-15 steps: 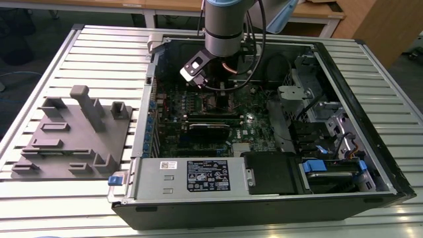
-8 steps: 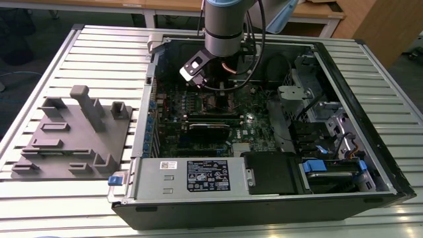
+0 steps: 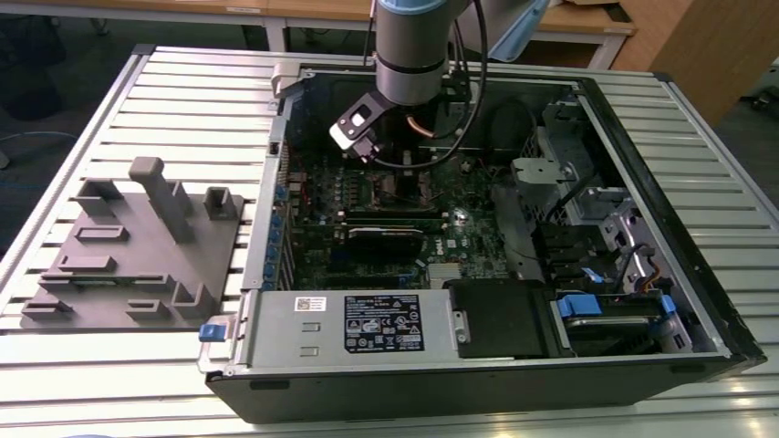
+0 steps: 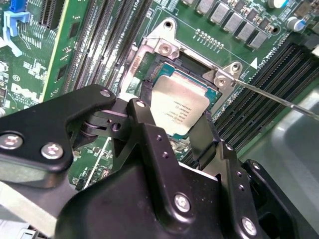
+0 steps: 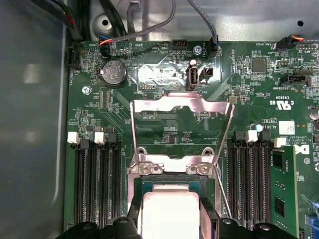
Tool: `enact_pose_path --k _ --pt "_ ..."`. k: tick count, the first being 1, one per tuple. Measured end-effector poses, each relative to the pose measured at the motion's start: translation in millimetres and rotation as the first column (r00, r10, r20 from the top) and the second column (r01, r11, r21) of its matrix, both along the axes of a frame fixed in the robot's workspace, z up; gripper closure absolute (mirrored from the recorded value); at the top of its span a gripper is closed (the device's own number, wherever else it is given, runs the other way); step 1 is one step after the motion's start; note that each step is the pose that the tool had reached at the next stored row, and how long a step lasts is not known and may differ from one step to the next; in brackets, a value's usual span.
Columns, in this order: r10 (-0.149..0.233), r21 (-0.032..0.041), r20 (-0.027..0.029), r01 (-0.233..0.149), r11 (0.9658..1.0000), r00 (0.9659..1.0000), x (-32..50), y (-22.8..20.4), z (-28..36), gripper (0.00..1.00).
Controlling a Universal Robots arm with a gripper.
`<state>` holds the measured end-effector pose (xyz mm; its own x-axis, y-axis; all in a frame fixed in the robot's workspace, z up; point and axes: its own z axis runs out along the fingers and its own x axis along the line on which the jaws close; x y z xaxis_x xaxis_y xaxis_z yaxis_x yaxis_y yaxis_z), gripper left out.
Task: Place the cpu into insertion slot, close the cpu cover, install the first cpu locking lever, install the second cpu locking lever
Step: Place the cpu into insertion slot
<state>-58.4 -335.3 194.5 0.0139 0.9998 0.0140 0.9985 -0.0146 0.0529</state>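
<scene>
The cpu is a pale silver square chip with a green edge. It lies in or just above the insertion slot, whose dark rim shows around it. My gripper has one black finger on each of two opposite edges of the cpu and is shut on it. The cpu cover is a thin metal frame swung open away from the slot. A thin locking lever sticks out beside the slot, unlatched. In the exterior view my gripper reaches down into the open computer case over the green motherboard.
Long black memory slots flank the socket on both sides. Cables run along the case wall beyond the board. A grey fixture stands on the slatted table at the exterior view's left. Drive bays and a power supply fill the case's near side.
</scene>
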Motion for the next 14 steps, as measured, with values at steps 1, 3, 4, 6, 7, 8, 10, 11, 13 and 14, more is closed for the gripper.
enact_pose_path --k 1,3,4,6,7,8,10,11,13,14 --pt "0.000 0.0000 -0.0001 0.000 1.0000 1.0000 0.0 -0.6 0.0 0.46" --pt "-0.001 0.0000 -0.0002 0.001 1.0000 1.0000 0.0 -1.8 0.0 0.46" --pt "-0.001 -0.0001 -0.0002 0.001 1.0000 1.0000 0.0 -2.3 0.1 0.46" --pt "-0.001 0.0007 -0.0002 0.001 1.0000 1.0000 0.0 -2.3 0.0 0.46" --pt "-0.001 0.0015 -0.0002 0.001 1.0000 1.0000 0.0 -2.3 0.0 0.46" --pt "-0.001 0.0021 0.0000 0.001 1.0000 1.0000 0.0 -2.4 -0.1 0.46" --pt "-0.001 0.0030 -0.0002 0.001 1.0000 1.0000 0.1 -2.4 -0.4 0.46" --pt "-0.001 0.0030 -0.0002 0.001 1.0000 1.0000 0.2 -2.4 -0.7 0.46" --pt "-0.001 0.0030 -0.0002 0.001 1.0000 1.0000 0.2 -2.4 -0.9 0.46" --pt "-0.001 0.0030 -0.0001 0.001 1.0000 1.0000 0.2 -2.4 -1.0 0.46"
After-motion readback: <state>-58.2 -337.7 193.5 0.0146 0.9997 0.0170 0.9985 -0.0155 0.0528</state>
